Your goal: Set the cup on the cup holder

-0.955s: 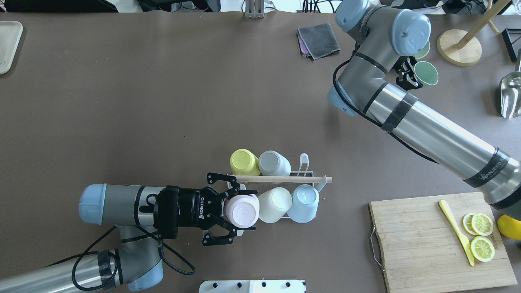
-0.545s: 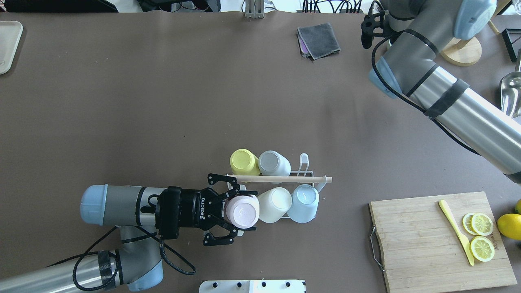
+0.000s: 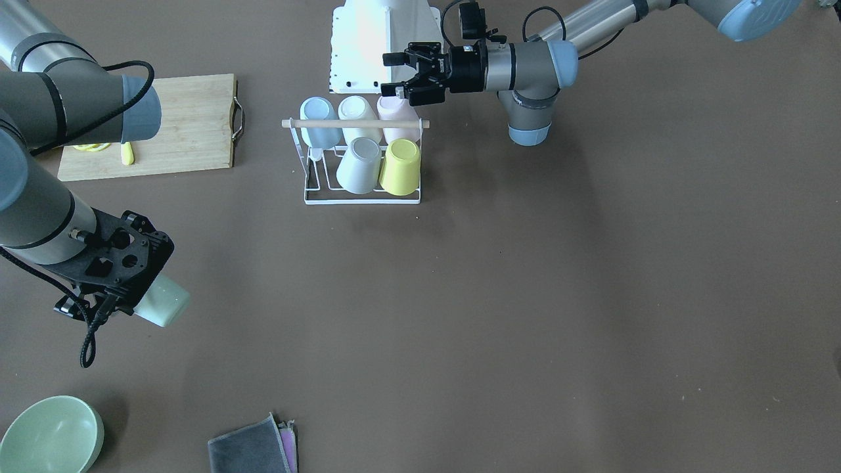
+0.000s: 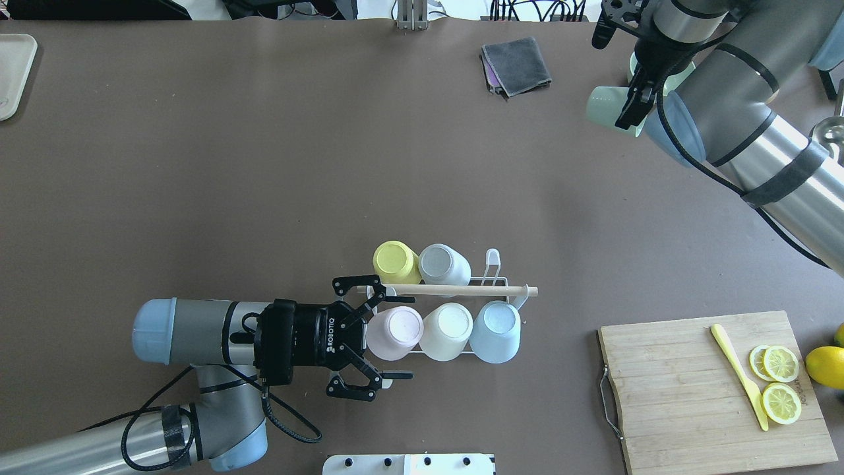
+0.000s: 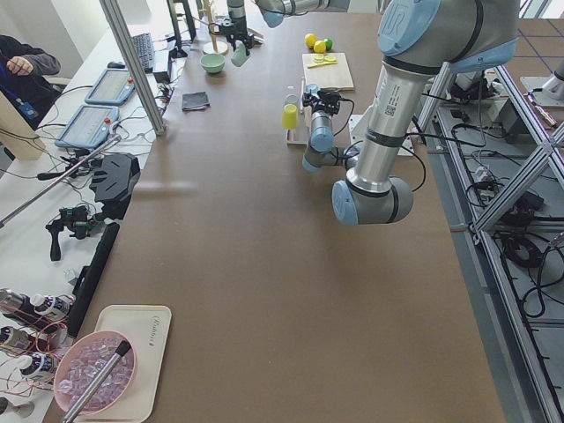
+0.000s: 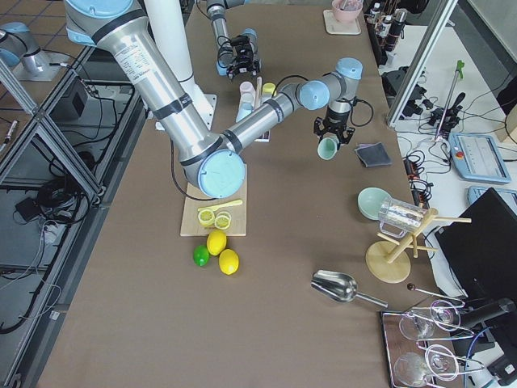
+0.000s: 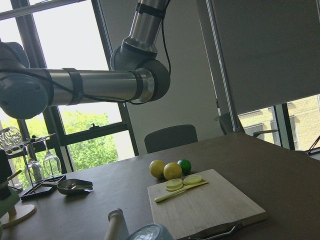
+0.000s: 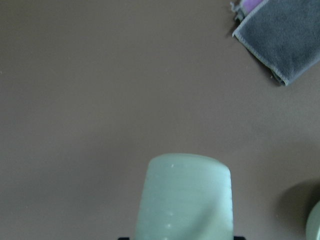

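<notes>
Five cups sit on the cup holder (image 4: 475, 290), near my base at mid-table: yellow and grey in the far row, pink, cream and blue in the near row. One prong (image 4: 492, 260) is bare, at the far row's right end.

My left gripper (image 4: 403, 338) is spread wide either side of the pink cup (image 3: 394, 110), gripping nothing. My right gripper (image 4: 626, 109) is clamped on the green cup (image 8: 182, 197), in the air at the far right.

Risks:
- My left far-side finger sits right by the wooden rod, so a sloppy pull-back could hook it and drag the rack.
- The green cup could clip the rod or the grey cup as it comes down, or slip if tilted mouth-down too fast.

The table (image 4: 264, 165) is matte brown, with a grey cloth (image 4: 516, 64) far and a cutting board (image 4: 672, 389) near right. The room has big windows, trees outside.
</notes>
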Controlling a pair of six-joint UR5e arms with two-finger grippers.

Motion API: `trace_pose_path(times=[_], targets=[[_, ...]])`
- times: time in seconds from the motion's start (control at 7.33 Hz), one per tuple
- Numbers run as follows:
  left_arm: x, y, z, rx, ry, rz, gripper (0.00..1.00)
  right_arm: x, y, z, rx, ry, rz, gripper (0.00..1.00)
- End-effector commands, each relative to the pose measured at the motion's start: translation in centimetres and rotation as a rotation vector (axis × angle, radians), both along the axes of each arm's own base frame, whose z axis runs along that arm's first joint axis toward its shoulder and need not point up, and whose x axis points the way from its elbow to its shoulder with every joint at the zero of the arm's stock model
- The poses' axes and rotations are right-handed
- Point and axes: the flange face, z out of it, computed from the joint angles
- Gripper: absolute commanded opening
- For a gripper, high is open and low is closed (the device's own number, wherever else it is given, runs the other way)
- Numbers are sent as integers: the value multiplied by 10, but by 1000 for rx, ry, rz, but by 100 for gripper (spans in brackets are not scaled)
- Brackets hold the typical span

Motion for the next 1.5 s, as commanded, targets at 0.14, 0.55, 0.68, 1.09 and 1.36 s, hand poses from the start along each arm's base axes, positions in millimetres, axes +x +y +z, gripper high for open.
trace_pose_path(times=[0.14, 0.55, 0.68, 1.09, 1.36], targets=[[-4, -6, -2, -18, 15, -24, 99, 6, 21, -6, 2, -293, 113, 59], [-30, -31, -3, -31, -16, -72, 99, 18, 43, -13, 38, -513, 189, 58], [-47, -42, -9, -60, -98, -102, 99, 20, 49, -9, 48, -580, 207, 58], [-126, -88, -14, -217, -430, -243, 99, 18, 59, -13, 128, -738, 263, 57], [-131, -124, 29, -378, -726, -296, 99, -39, 103, -14, 198, -898, 319, 57]])
